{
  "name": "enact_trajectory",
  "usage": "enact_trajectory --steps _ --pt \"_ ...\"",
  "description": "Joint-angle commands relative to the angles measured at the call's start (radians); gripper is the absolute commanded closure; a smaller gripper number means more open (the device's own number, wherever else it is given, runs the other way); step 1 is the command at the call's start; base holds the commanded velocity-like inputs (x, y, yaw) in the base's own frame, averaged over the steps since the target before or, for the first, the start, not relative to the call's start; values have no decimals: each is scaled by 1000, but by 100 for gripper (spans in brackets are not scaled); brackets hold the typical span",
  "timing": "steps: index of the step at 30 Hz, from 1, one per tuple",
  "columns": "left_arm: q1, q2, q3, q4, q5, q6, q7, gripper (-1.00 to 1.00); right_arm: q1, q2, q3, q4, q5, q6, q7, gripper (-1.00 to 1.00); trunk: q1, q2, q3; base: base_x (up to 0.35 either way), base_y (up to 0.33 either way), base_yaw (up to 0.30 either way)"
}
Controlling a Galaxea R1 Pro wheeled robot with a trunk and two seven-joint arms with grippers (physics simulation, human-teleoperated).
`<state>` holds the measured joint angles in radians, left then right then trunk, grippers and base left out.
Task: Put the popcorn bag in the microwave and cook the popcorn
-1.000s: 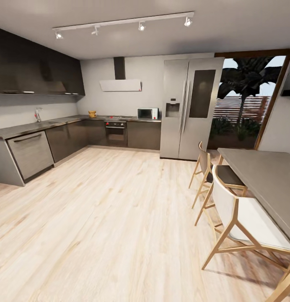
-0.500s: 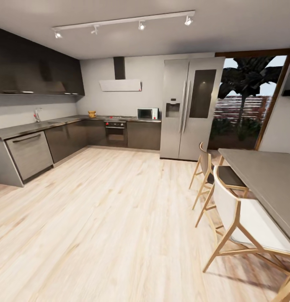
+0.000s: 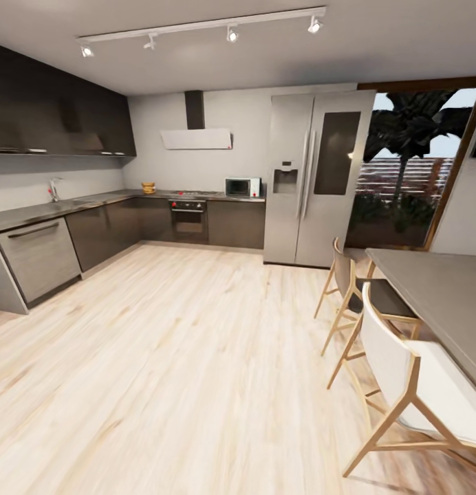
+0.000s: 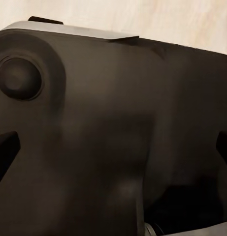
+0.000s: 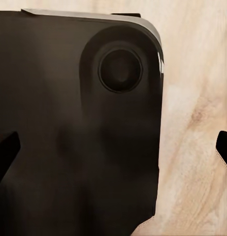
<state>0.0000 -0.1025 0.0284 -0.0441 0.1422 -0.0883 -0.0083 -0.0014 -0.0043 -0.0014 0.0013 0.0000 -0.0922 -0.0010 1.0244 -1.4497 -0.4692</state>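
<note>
Burlap bag (image 3: 149, 187): far at 11 o'clock on countertop (image 3: 93, 201); probably light, floppy; I'd pinch its rolled rim.
Microwave (image 3: 242, 186): 12 o'clock.
My fingers: cannot tell.

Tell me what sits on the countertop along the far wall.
On the countertop the microwave stands beside the fridge, and a small yellowish item sits further left, too distant to identify. The microwave's inside can't be made out.

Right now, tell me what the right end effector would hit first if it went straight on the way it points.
Most likely the robot's own dark body panel, which fills most of the line ahead, with wood floor beyond its edge. Depth is unclear.
</note>
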Motion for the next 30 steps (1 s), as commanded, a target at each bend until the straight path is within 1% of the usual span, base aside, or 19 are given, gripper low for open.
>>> enact_trajectory --steps 1,12,16,30 --pt "0 0 2 0 7 -2 -1 -100 0 0 0 0 0 -3 0 -100 1 0 -1 320 0 0" --pt "0 1 1 0 7 -1 -1 -100 0 1 0 0 0 -3 2 -100 1 0 -1 319 0 0" --pt "0 1 2 0 7 -1 -1 -100 0 -2 0 0 0 -4 2 -100 1 0 -1 309 0 0" --pt "0 1 2 0 7 -1 -1 -100 0 -3 0 0 0 -4 0 -100 1 0 -1 287 0 0"
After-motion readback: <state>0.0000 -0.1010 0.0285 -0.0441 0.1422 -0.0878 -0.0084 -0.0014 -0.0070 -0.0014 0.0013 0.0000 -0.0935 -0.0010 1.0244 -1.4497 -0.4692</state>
